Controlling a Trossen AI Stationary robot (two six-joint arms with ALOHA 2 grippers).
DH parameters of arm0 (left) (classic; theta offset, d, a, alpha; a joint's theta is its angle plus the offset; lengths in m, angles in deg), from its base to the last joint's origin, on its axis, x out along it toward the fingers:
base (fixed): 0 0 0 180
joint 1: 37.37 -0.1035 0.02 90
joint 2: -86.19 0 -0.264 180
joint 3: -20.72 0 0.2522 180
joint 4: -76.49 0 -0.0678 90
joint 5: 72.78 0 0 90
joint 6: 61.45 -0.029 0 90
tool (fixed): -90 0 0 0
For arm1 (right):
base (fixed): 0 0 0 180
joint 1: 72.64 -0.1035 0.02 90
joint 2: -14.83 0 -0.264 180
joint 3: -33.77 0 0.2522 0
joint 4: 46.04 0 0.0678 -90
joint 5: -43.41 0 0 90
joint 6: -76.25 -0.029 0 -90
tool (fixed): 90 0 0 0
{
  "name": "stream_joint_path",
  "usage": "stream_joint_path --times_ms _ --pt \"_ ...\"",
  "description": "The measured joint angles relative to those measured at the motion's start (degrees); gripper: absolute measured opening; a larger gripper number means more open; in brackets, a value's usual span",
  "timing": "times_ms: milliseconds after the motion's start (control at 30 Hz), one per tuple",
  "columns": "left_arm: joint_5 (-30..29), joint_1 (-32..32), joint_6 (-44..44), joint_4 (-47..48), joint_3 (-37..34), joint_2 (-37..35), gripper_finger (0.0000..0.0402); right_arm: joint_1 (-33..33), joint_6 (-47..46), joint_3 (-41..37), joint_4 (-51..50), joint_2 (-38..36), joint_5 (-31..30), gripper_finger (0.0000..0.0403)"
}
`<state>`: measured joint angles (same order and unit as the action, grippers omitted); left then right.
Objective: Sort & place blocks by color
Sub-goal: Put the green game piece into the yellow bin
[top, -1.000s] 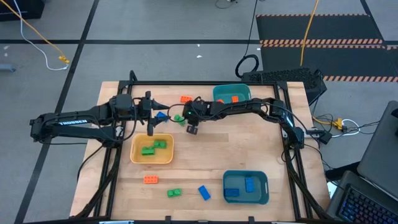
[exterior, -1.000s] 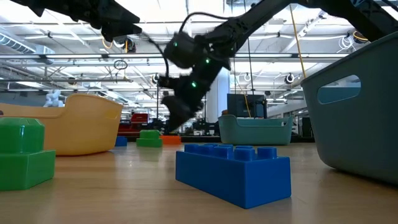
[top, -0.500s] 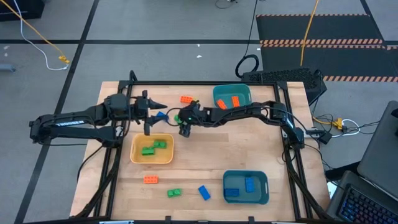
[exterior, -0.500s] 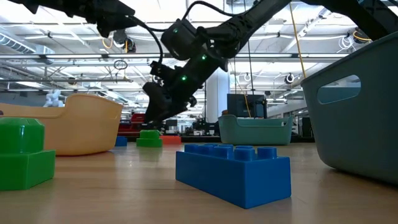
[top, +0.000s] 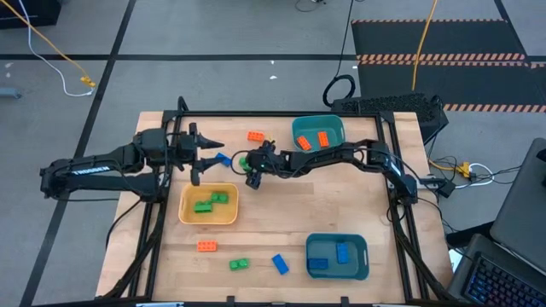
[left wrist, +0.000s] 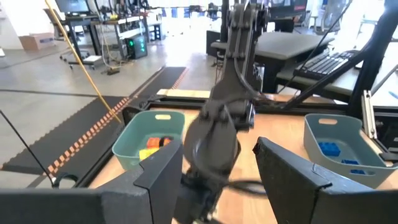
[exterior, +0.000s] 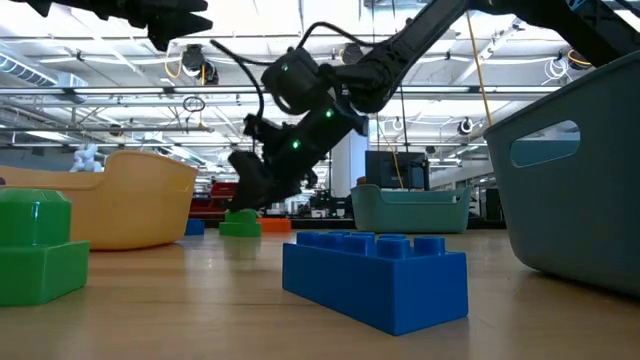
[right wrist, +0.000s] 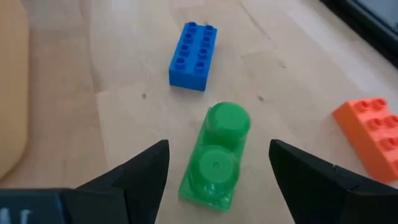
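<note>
Green block [right wrist: 217,155] centred between spread right claw [right wrist: 217,171] fingers; blue block [right wrist: 193,48] upper left, orange block [right wrist: 368,132] right. Left claw [left wrist: 217,168] spread, raised above the desk [top: 281,213].

In the right wrist view the orange block [right wrist: 372,138] is running off the picture's edge, so only part of it is showing, and the yellow tray [right wrist: 11,93] is appearing only as a strip at the side. In the low view the green block [exterior: 240,222] under the right gripper [exterior: 246,185] is being partly covered by it. In the left wrist view the right arm [left wrist: 217,124] is blurring and hiding the table behind it
</note>
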<state>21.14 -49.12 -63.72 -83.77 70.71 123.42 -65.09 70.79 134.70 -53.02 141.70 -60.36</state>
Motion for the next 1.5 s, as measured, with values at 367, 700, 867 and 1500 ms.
stream_joint_path --times_ms 367,700,867,1500 --pt "0.0 0.2 -0.3 1.4 0.0 -0.6 0.0205 -0.2 1.3 0.0 1.6 1.3 -2.5 0.0234" --pt "0.0 0.2 -0.2 1.5 0.0 -0.5 0.0205 -0.2 1.7 0.1 -1.8 1.2 0.1 0.0111" --pt "0.0 0.2 0.1 1.5 0.0 -0.5 0.0205 -0.4 3.8 0.1 -3.1 1.1 0.1 0.0107" --pt "0.1 0.3 -0.2 4.2 0.0 -0.5 0.0205 -5.9 12.4 0.0 -7.8 -11.9 -2.6 0.0107"
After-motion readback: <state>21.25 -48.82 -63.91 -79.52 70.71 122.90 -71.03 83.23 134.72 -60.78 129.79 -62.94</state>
